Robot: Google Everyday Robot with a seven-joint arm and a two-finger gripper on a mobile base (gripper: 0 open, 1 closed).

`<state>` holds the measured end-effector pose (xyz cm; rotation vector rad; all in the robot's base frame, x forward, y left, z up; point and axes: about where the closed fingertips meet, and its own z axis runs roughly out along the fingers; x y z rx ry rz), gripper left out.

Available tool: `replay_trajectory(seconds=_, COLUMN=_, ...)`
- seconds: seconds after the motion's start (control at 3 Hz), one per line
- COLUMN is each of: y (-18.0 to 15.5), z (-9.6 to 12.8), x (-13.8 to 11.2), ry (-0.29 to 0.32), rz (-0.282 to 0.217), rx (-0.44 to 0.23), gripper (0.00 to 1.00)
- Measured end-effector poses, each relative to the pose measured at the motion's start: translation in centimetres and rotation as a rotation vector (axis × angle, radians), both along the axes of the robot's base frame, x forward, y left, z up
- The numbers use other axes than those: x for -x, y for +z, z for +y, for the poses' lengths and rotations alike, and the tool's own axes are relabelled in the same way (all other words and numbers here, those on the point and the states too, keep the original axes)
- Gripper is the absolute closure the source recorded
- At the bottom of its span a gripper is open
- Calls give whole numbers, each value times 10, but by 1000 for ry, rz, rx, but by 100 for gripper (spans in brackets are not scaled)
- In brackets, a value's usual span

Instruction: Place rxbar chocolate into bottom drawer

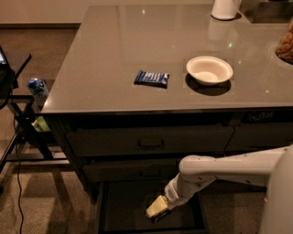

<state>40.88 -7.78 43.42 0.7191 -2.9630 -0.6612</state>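
My gripper reaches down into the open bottom drawer, the lowest dark tray of the grey cabinet, just above its floor. A small dark bar, the rxbar chocolate, sticks out under the gripper's pale tip and is held there. Most of the bar is hidden by the gripper. My white arm comes in from the right, in front of the cabinet.
A blue-wrapped bar and a white bowl lie on the grey counter. Two shut handled drawers sit above the open one. A white jug stands at the back. A stand with a blue can is at the left.
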Motion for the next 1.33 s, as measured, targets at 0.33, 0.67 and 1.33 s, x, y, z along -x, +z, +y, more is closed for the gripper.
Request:
replay_trajectory(seconds=0.33, y=-28, z=-9, x=-10, ry=-56, rz=4, rx=-5, gripper=100)
replay_trajectory(seconds=0.67, y=-45, z=-15, x=-22, ry=-93, rz=-3, rx=-8, gripper=100)
replay_trajectory(seconds=1.33, y=-65, z=-13, x=-19, ry=-109, rz=27, rx=-13, gripper=100)
